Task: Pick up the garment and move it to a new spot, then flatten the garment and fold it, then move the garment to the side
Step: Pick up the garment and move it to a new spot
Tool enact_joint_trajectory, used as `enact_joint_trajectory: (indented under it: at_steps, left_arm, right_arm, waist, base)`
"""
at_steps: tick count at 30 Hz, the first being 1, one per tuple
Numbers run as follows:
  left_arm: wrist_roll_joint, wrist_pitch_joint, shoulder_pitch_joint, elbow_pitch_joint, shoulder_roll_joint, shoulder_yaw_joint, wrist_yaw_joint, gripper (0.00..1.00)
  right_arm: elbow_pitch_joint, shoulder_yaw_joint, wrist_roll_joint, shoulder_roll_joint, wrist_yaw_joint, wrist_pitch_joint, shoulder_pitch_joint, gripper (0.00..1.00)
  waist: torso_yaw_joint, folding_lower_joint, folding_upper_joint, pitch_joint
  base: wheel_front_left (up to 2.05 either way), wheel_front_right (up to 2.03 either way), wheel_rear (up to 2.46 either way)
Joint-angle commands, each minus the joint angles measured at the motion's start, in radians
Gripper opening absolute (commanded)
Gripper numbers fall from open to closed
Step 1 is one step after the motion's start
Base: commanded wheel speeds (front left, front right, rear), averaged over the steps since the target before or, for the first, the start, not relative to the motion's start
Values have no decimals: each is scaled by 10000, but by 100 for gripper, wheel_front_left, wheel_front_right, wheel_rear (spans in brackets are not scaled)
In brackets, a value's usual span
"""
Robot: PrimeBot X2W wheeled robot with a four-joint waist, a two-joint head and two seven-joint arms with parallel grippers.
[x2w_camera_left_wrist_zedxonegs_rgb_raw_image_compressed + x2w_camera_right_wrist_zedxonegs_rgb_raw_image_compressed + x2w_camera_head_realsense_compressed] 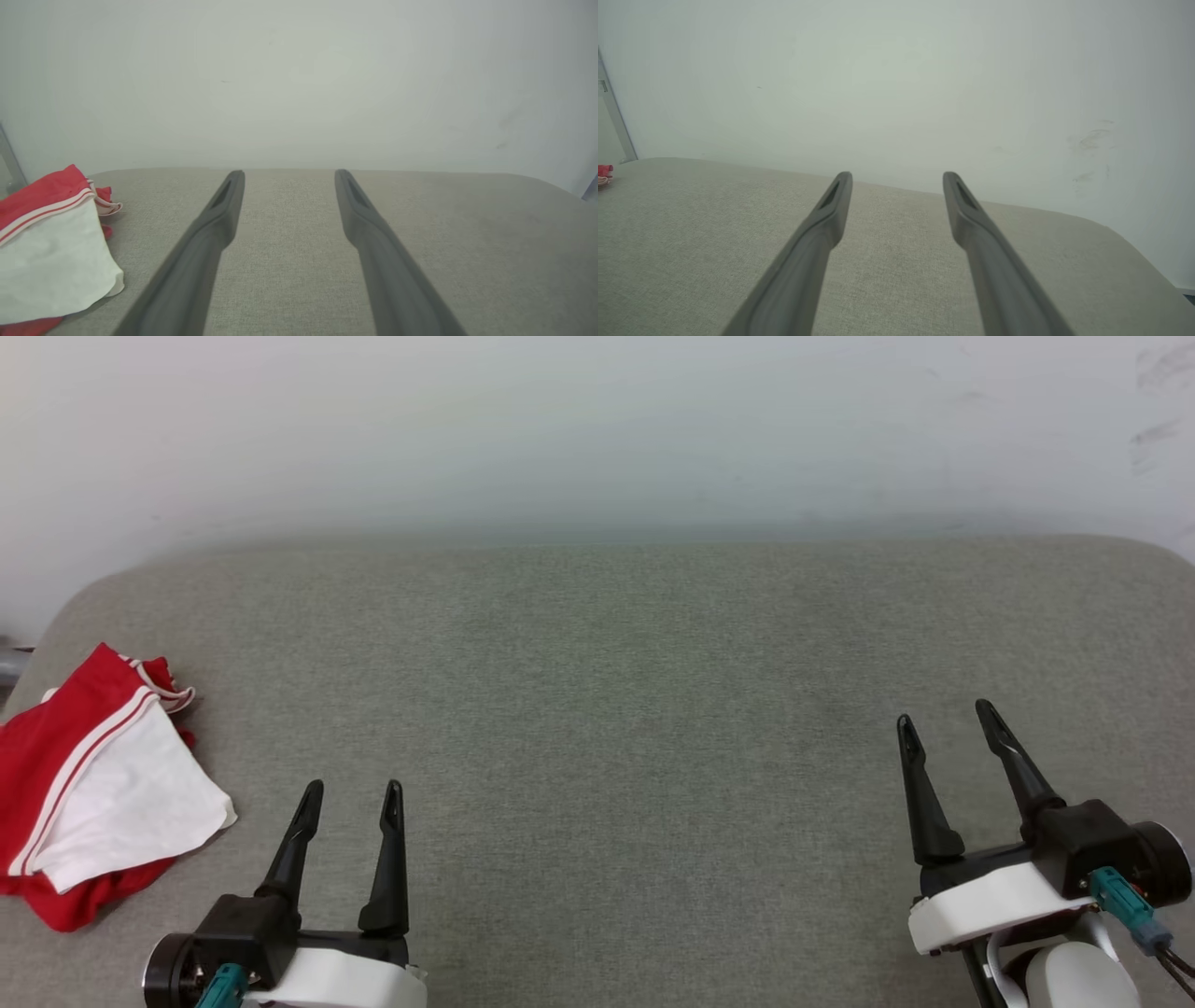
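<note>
Nearest, left gripper (355, 791) and right gripper (944, 714) are held with jaws spread, nothing gripped; the garment (103, 784) is seen bunched at the left edge of the grey surface (597, 691), beside the left gripper; pale wall (597, 429) beyond

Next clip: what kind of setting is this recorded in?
Probably an indoor test setup rather than a lived-in room: a wide grey fabric-covered surface with rounded corners, against a bare, scuffed white wall, with one red-and-white garment lying near its left edge.
</note>
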Motion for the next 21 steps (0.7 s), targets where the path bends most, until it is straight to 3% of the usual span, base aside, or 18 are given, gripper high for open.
enact_joint_trajectory:
  at_steps: [1,21]
  left_arm:
    - [-124,-28,-34,36,-15,86,-21,100]
    - [-466,-28,295,702,-17,501,-283,100]
  right_arm:
    - [5,73,128,8,-5,-21,-68,100]
    - [503,1129,975,8,-5,-21,298,100]
  waist:
    - [135,0,0,-10]
    - [2638,0,0,-474]
  base:
    - [0,0,0]
    - [0,0,0]
